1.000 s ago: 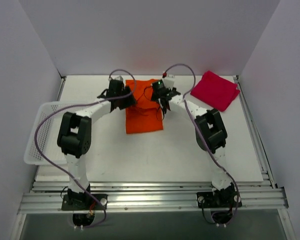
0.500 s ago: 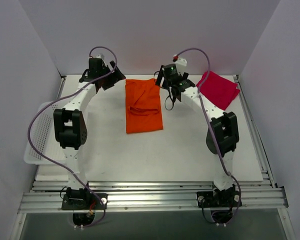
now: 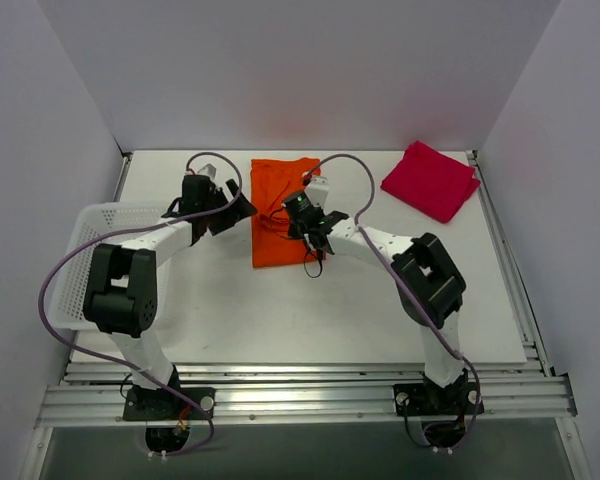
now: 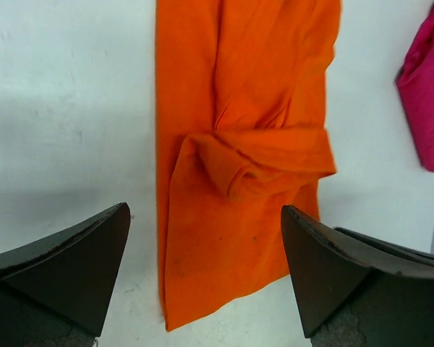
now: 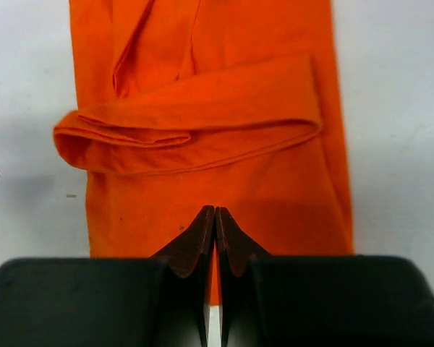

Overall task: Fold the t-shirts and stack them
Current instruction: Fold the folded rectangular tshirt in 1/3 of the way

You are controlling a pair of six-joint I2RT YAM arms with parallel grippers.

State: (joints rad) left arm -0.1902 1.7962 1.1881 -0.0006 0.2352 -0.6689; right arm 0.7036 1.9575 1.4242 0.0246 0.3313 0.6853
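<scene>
Folding stage: I judge the orange t-shirt (image 3: 283, 195), a long strip at the centre of the table's (image 3: 280, 310) far edge, needs its crosswise fold next.
Left tool (image 4: 205, 217): wide open beside the strip's left edge, probably to take that side.
Right tool (image 5: 215, 211): closed over the strip's middle; I can't tell whether cloth is pinched.
Red t-shirt (image 3: 432, 180): folded, far right corner, awaiting the stack.
</scene>
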